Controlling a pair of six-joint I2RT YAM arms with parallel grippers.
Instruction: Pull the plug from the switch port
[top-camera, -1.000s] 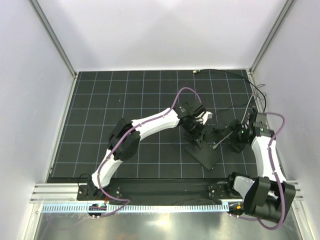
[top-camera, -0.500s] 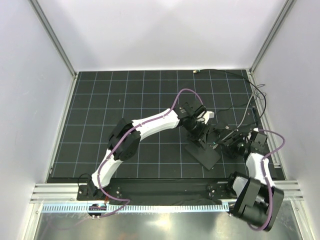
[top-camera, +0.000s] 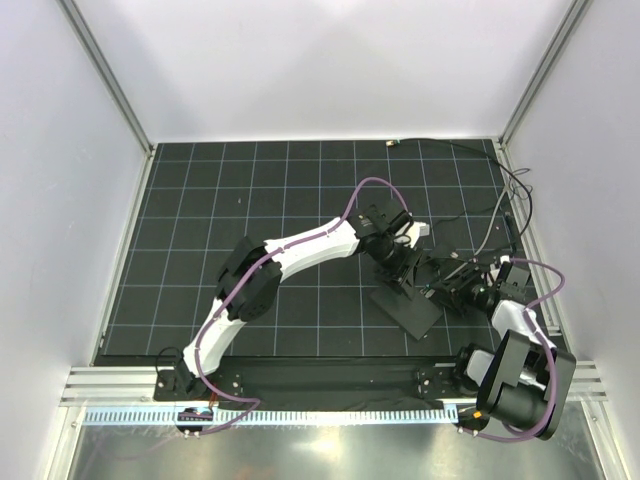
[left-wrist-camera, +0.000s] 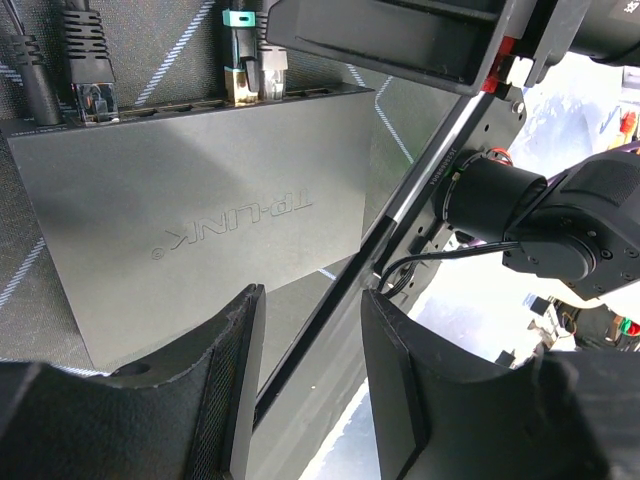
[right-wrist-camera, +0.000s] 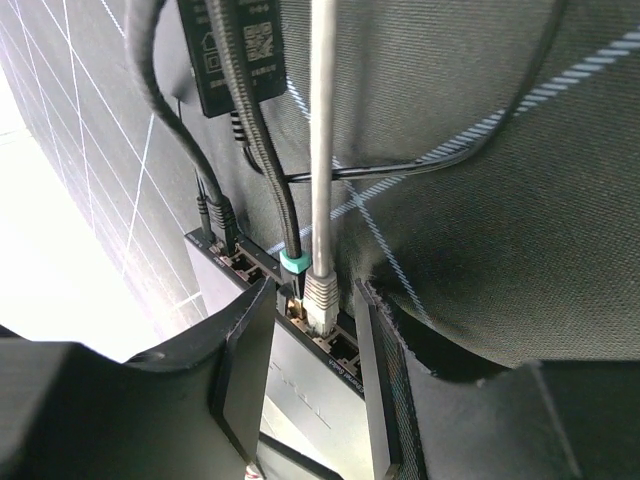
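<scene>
Right gripper (right-wrist-camera: 314, 298): jaws apart, one finger on either side of the plug (right-wrist-camera: 291, 268) and the grey plug (right-wrist-camera: 320, 292) just beside it. No finger contact is visible.

Plug location: seated in the switch port (left-wrist-camera: 238, 97), on the cabled edge of the switch (left-wrist-camera: 200, 200).

Left gripper (left-wrist-camera: 312, 300): jaws apart, at the switch edge opposite the ports. Contact cannot be confirmed.

Clearance: open counter (top-camera: 200, 250) lies left of and beyond the switch. Loose cables (top-camera: 500, 215) crowd its right side.

Change from half a second ago: the right gripper has closed in on the switch, and the left gripper is unmoved.

Port row contents: four plugs seated.
</scene>
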